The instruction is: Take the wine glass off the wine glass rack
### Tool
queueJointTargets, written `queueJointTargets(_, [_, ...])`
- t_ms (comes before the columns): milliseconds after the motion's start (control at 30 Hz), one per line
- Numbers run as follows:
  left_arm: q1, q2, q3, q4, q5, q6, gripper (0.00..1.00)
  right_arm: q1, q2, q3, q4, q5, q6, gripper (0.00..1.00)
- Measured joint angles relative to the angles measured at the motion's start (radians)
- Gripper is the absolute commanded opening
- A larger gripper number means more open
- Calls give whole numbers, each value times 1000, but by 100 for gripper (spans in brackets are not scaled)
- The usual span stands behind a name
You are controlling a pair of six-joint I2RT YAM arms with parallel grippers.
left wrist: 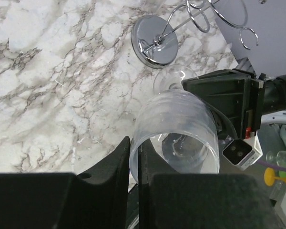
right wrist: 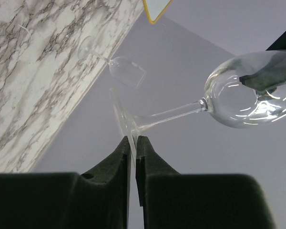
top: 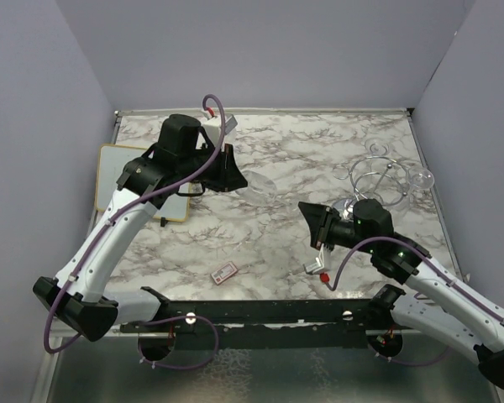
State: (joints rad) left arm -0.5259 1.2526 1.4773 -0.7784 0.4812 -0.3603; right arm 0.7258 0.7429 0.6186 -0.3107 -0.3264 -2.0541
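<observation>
1. Left claw (left wrist: 133,148): fingers pressed nearly together, pinching the rim wall of the wine glass (left wrist: 176,124) bowl. One finger is inside the bowl and one outside.
2. Right claw (right wrist: 132,143): clamped on the edge of the same glass's foot. The foot disc stands edge-on between the fingers.
3. The wine glass lies roughly sideways in mid-air, spanning the two claws. The stem runs from the right claw to the bowl, where a dark finger of the left claw shows at the rim.
4. In the top view the glass (top: 259,183) hangs over the middle of the worktop (top: 319,143), between the two arms.
5. The wine glass rack (top: 385,172) stands at the right rear of the worktop, apart from the held glass. The left wrist view shows its mirror disc base (left wrist: 155,45) flat on the marble, just beyond the glass foot.
6. A second glass (right wrist: 126,71) sits further off in the right wrist view; I can't tell how it rests.
7. The whiteboard (top: 134,180) lies flat at the left, partly under the left arm. A small card (top: 225,272) lies near the front edge.
</observation>
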Motion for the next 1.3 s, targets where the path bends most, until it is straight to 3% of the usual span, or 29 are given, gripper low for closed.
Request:
queueJointTargets(333, [0, 9, 68, -46, -134, -11, 0, 0, 0, 1, -3, -16, 12, 52])
queueJointTargets(367, [0, 10, 78, -46, -161, -16, 0, 0, 0, 2, -2, -24, 35, 85])
queueJointTargets(400, [0, 11, 87, -47, -189, -21, 0, 0, 0, 4, -3, -31, 61, 99])
queueJointTargets(500, [0, 18, 100, -55, -292, -34, 0, 0, 4, 37, -5, -65, 199, 100])
queueJointTargets(733, [1, 126, 106, -69, -451, -30, 0, 0, 55, 247, 105, -134, 769, 100])
queueJointTargets(900, [14, 256, 128, -73, -550, 2, 0, 3, 172, 443, 221, 69, 1356, 100])
queueJointTargets(1000, [53, 330, 169, -81, -590, 31, 0, 2, 327, 710, 117, 259, 1625, 100])
queueJointTargets(1100, [97, 389, 212, -86, -624, 55, 0, -1, 467, 958, -24, 367, 1776, 100])
queueJointTargets(1300, [165, 517, 310, -90, -628, 83, 0, -1, 554, 1096, -255, 462, 1939, 100])
